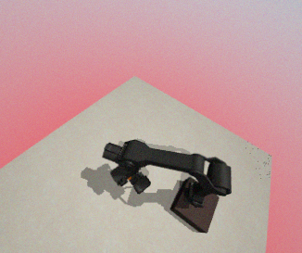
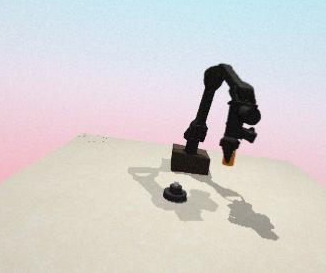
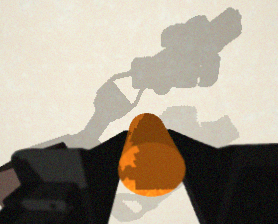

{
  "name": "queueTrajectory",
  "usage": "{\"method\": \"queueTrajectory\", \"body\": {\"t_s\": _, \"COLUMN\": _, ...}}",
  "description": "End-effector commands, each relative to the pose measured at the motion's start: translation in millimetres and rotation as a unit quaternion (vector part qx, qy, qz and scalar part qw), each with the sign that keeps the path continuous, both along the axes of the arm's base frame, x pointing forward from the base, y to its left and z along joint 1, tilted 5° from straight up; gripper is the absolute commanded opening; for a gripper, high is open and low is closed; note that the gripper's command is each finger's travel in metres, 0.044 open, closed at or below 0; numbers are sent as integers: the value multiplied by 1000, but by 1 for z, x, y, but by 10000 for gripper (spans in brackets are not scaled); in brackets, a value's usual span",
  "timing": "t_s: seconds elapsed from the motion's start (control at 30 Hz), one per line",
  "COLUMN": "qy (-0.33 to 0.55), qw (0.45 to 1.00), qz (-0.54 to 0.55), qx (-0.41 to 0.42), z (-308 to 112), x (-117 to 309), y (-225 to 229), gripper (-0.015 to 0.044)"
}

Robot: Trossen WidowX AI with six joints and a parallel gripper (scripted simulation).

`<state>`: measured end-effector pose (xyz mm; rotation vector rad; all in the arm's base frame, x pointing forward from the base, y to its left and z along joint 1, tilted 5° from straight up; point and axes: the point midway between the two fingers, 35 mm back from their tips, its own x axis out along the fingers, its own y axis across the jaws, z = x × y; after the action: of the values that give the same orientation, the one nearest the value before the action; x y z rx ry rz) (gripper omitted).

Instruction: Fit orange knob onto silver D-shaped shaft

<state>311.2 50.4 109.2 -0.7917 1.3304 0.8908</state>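
Note:
The orange knob is held between the two dark fingers of my gripper, which is shut on it. The knob hangs well above the table, with its shadow apart from it. Its underside and hole are hidden. The dark round pedestal stands on the table in the exterior view, left of the knob and lower in the picture. The small greyish shaft stands on top of it; its flat side cannot be made out. The arm hides the pedestal in the top view, and it is not visible in the wrist view.
The arm's brown base block stands on the pale table, behind the pedestal in the exterior view. Shadows of the arm fall on the table around the pedestal and below the gripper. The table's far edges show in the top and exterior views.

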Motion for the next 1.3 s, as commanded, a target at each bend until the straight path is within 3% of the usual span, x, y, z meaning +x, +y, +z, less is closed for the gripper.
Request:
{"method": "queueTrajectory", "body": {"t_s": 0.0, "qy": -4, "qw": 1000, "qz": -1, "qx": -3, "z": 2, "x": 1, "y": -6, "gripper": 0}}
{"method": "queueTrajectory", "body": {"t_s": 1.27, "qy": -4, "qw": 1000, "qz": -1, "qx": -10, "z": -40, "x": 17, "y": -118, "gripper": 0}}
